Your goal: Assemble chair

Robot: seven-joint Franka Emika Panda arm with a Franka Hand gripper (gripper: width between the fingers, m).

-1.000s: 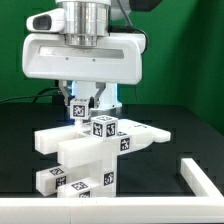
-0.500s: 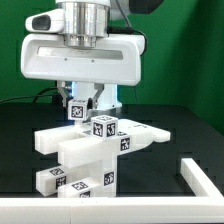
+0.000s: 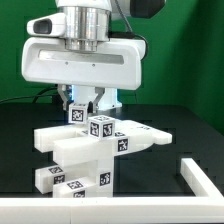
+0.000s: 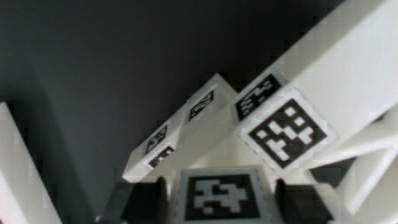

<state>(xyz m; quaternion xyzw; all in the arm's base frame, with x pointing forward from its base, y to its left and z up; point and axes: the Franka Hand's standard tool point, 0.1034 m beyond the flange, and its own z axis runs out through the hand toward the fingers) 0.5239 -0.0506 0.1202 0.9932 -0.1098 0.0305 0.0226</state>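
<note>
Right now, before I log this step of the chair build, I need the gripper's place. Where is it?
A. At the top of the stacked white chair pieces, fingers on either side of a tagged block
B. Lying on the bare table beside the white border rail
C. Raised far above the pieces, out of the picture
A: in the exterior view the gripper sits atop the chair, its fingers flanking a tagged block.

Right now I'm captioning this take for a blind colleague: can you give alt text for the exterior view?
A white robot gripper grips a tagged white piece at the top of a partly built chair on a black table. A white border rail lies at the exterior view's right; the backdrop is green.
</note>
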